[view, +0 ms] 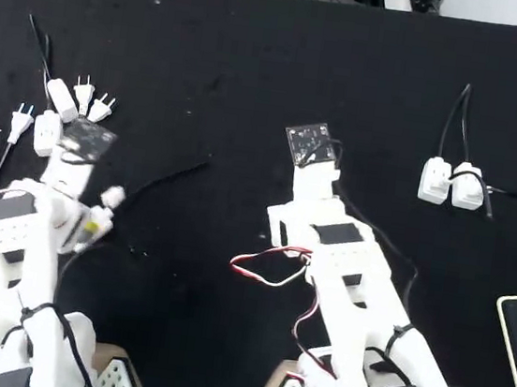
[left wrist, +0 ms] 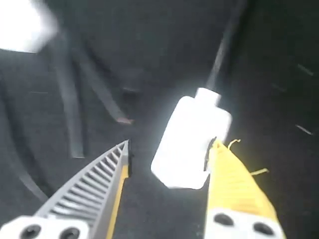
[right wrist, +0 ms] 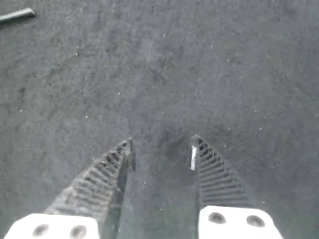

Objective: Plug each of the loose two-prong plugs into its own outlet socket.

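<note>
Matt, fuzzy black cloth over table (right wrist: pixel 209 59); smooth glossy white plastic on corded block (left wrist: pixel 192 144); ribbed plastic fingers (left wrist: pixel 94 184) beside block.

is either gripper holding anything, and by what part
Nothing is held. The left gripper is open around a white connector, its yellow finger touching it; the right gripper is open too.

From my seat the high view is evenly lit from above. The black table cloth (view: pixel 256 61) soaks up the light and shows hardly any shadow, while the white arms (view: pixel 350 290) come out bright against it. On the left wrist view the white plug (left wrist: pixel 192 142) glares so hard that its surface washes out flat, and a second white patch (left wrist: pixel 25 25) farther off is blown out too. The right wrist view is dimmer, with soft grey light on the cloth and no hard shadows.
</note>
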